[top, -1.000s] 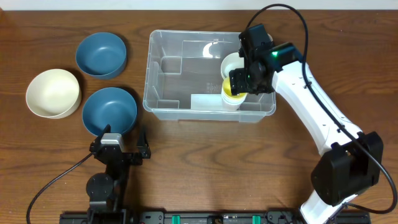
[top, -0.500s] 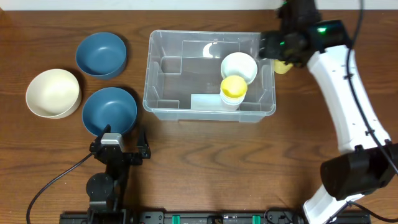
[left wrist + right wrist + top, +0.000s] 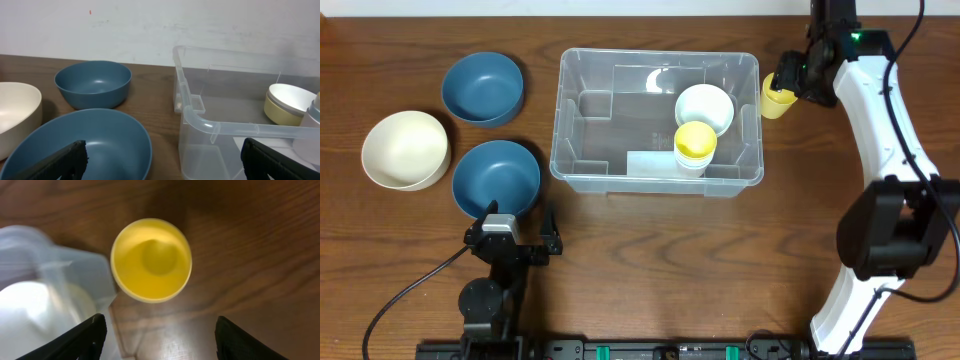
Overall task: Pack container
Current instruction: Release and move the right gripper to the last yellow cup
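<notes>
The container (image 3: pixel 558 130), a big rectangular clear plastic bin with rounded corners and moulded ribs inside, sits roughly mid-table on the brown wooden table (image 3: pixel 640 260), long side running left to right, and there's a whitish label patch (image 3: pixel 650 163) along its near wall. In its right half there's a round white bowl (image 3: pixel 705 108), and right in front of that, touching it, a yellow plastic cup (image 3: pixel 695 142) that looks stacked on something pale, though I can't really tell what. Just outside the bin's right wall, near the far right corner, a second yellow cup (image 3: pixel 777 97) stands upright on the wood, close to the wall, and I can't tell if it's touching. The right gripper (image 3: pixel 160 332) hangs right over that loose cup with its fingers spread apart and nothing between them; the wrist view looks straight down into the empty cup. Over on the left, beside the bin, are three round bowls: a dark blue bowl (image 3: pixel 483 88) at the back, a second dark blue bowl (image 3: pixel 496 178) nearer, and a cream bowl (image 3: pixel 406 149) furthest left. The left gripper (image 3: pixel 512 228) sits just in front of the nearer blue bowl, fingers wide apart, holding nothing.
</notes>
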